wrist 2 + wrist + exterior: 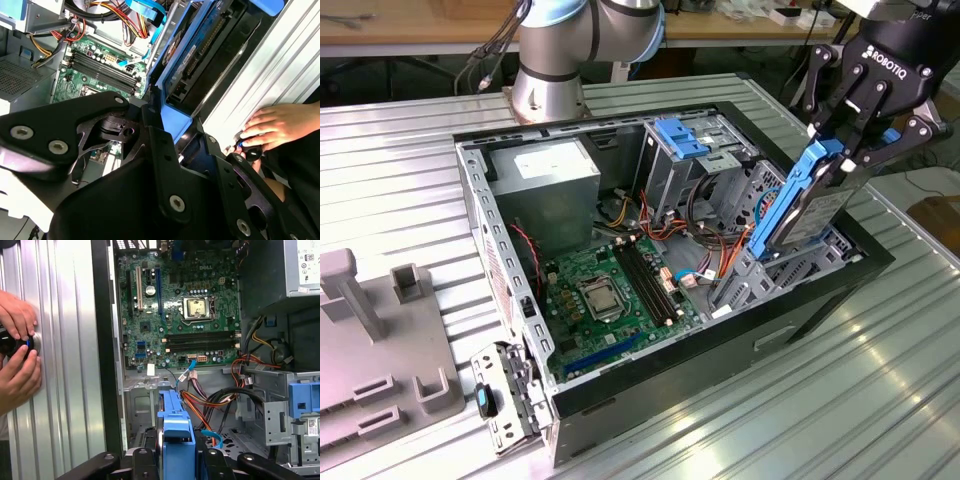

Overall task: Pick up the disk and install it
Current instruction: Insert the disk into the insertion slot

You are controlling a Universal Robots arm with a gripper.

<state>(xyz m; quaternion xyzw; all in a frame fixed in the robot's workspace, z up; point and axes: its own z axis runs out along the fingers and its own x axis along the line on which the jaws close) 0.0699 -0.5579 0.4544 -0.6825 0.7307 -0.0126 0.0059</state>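
Fingers [823,120] are clamped on the top end of the disk [808,205], one on each side of its blue carrier frame, so the gripper [847,150] has a firm hold as far as I can see. The disk stands steeply tilted, nearly upright. Its lower end is down inside the metal drive bay [775,265] at the exterior view's right end of the open computer case [720,345], and its upper end is well above the case rim. In the first wrist view the frame's edge points down into that bay, with the orange and black cables [210,402] just beside it. My read is that the pick is done, since the disk is off the table and carried. The install is partway: it's entered the bay but it's neither flat nor seated, so the final push home is what's left. Further out, the motherboard [610,290] sits mid-case. The blue bracket [682,135] on the drive cage is at the far side and the power supply [545,175] at far left. A person's hands [17,355] are on a small dark object on the ribbed metal table [770,420] alongside the case, apart from the gripper. A grey fixture [370,340] is at the exterior view's left, well apart.
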